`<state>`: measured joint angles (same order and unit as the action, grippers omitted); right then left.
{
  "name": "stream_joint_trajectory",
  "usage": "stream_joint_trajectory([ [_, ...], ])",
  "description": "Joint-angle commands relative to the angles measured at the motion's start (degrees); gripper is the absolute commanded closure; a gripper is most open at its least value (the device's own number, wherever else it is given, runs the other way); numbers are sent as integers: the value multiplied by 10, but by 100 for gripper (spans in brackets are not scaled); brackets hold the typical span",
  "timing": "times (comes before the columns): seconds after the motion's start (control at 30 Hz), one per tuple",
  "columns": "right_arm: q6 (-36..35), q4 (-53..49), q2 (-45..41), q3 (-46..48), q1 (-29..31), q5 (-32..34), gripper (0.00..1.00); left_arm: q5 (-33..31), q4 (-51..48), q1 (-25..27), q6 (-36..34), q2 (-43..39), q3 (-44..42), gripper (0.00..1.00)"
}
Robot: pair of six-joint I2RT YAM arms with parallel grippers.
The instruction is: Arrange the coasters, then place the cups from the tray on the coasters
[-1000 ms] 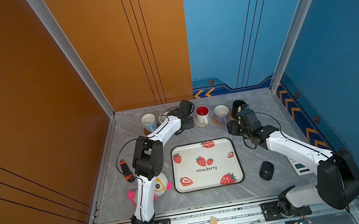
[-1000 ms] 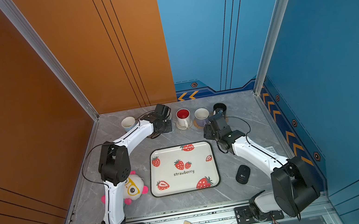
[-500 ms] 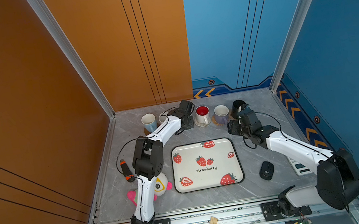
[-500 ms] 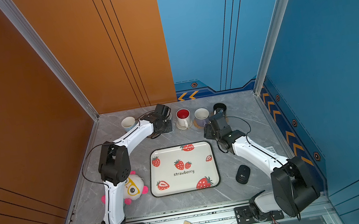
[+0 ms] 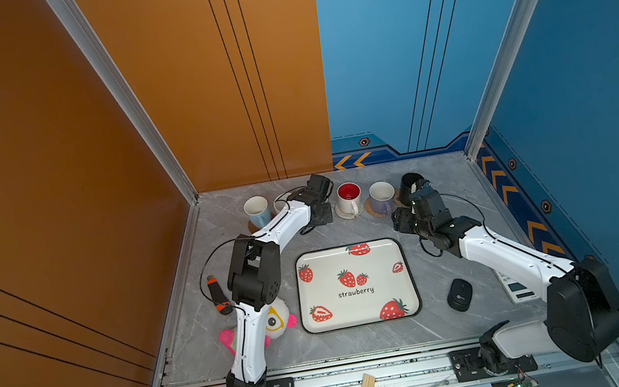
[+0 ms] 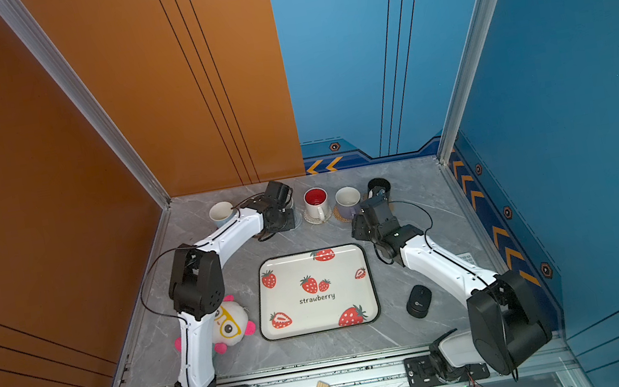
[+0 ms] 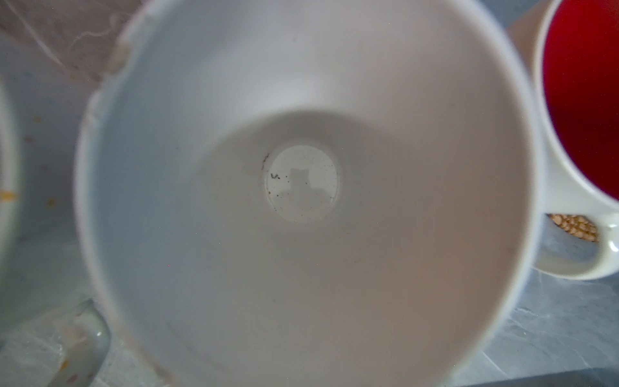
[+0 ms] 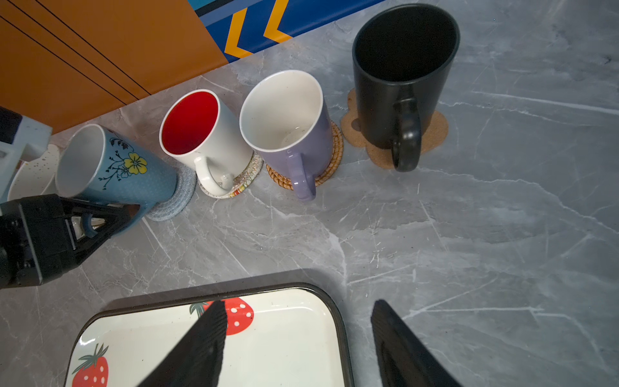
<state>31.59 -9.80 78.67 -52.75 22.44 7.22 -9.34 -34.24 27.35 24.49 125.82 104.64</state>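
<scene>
Your left end effector (image 8: 110, 214) is clamped on the handle of the blue floral mug (image 8: 110, 167), whose base touches the grey woven coaster (image 8: 181, 191). Your right end effector (image 8: 298, 303) has its fingers apart and holds nothing, above the far corner of the tray (image 8: 284, 351) on the table (image 8: 469, 234). Back row: red-lined white mug (image 8: 201, 134) on the cream woven coaster (image 8: 249, 171); lavender mug (image 8: 291, 127) on the rattan coaster (image 8: 336, 147); black mug (image 8: 385, 100) on the paw-shaped coaster (image 8: 435, 127). The plain light blue mug (image 5: 257, 212) is leftmost.
</scene>
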Motion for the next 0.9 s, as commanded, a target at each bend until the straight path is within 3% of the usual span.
stream_joint_trajectory([
  [0.0, 6, 7, 2, 5, -5, -7, 33, -1, 13, -7, 7, -11, -1, 100],
  [0.3, 7, 7, 3, 3, -6, -6, 33, 2, 14, -7, 11, -9, -4, 100],
  [0.43, 6, 7, 3, 3, -6, -7, 33, 7, 13, -8, 12, -8, -4, 86],
  [0.63, 7, 7, 2, 4, -7, -7, 33, 12, 13, -9, 11, -10, -4, 72],
  [0.87, 7, 4, -3, 5, -7, -7, 33, 14, 13, -8, 10, -14, -7, 65],
])
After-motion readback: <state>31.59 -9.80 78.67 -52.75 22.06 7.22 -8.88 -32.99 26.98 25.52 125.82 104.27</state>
